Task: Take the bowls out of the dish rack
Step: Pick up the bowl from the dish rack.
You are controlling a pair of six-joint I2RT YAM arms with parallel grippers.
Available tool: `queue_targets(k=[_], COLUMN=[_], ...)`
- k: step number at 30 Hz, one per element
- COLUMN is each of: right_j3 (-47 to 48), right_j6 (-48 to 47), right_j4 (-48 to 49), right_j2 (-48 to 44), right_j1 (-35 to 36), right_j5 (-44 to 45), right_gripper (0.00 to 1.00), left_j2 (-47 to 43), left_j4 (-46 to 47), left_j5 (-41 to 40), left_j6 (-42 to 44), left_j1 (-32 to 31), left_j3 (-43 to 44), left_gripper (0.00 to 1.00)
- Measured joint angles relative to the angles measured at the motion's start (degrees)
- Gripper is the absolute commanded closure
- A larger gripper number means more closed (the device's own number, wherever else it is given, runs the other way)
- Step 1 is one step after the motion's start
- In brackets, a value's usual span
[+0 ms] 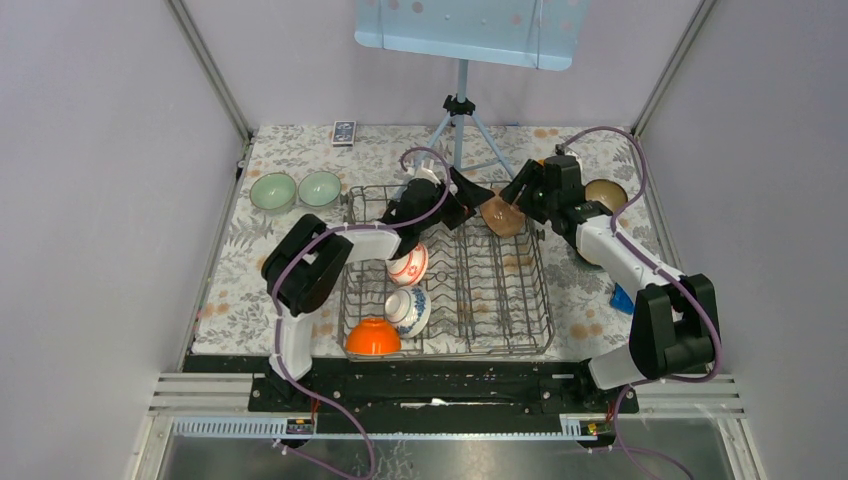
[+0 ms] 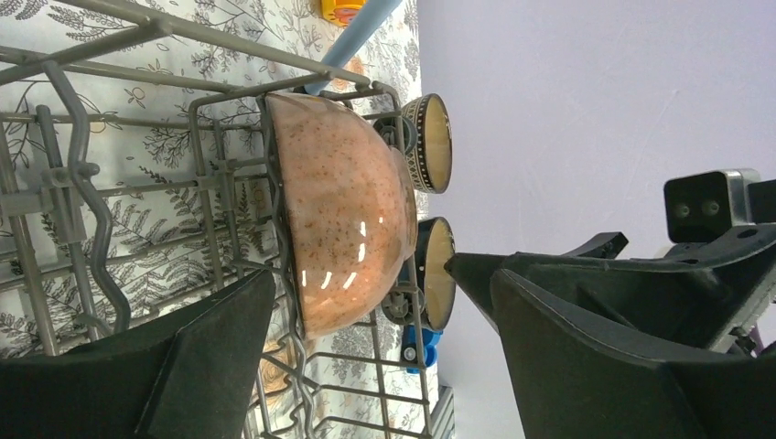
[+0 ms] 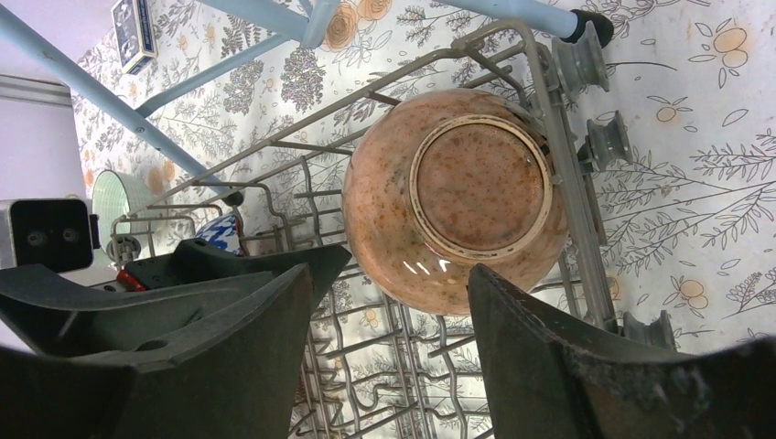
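Jaws, left and right, gape; speckled bowl (image 3: 448, 197) ahead, facing each gap.

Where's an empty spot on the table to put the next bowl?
The biggest bare cloth is left of the dish rack, nearer than the two green bowls. The right side is crowded: the right arm, a brown bowl and a blue thing.

speckled brown bowl (image 1: 503, 218) on edge in dish rack (image 1: 500, 300) corner, orange bowl (image 1: 373, 338) front-left
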Motion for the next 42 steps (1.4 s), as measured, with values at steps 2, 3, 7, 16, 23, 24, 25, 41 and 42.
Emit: queue_targets(k=[2,3,7,16,23,24,25,41,42], right_j3=[0.0,0.0,0.0,-1.0,-1.9,-1.9,-1.9,-2.8,-2.8], right_j6=[0.0,0.0,0.0,0.7,1.5,1.6,1.6,3.9,4.0], right_j4=[0.0,0.0,0.0,0.6,1.0,1.1,1.2,4.2,4.4], right_j2=[0.0,0.1,0.2,0.2,0.8,0.9,1.1,2.8,3.0], right_j1=[-0.1,-0.2,-0.5,-1.8,-2.7,-2.7,-2.7,-5.1,-5.3], right_j5=[0.0,0.0,-0.1,-1.6,-3.0,-3.1,-3.1,-6.3,-6.5], right_gripper=[0.30,0.30,0.30,0.35,0.37,0.37,0.37,0.38,0.39], left_j2=[0.7,1.2,3.0,3.7,4.2,4.2,4.2,4.2,4.2], left_j4=[0.0,0.0,-0.5,0.6,2.7,2.9,3.1,3.9,4.1], left_j5=[0.0,0.1,0.8,2.6,4.5,4.7,4.9,6.6,6.8], left_j6=[0.0,0.1,0.0,0.0,-0.3,-0.3,-0.2,0.2,0.2], left_j1=[0.0,0.0,0.0,0.0,-0.2,-0.3,-0.3,-0.4,-0.5], left_j3=[0.7,1.0,1.3,1.8,1.8,1.8,1.8,1.8,1.8], left_gripper=[0.07,0.08,0.12,0.19,0.23,0.24,0.26,0.36,0.36])
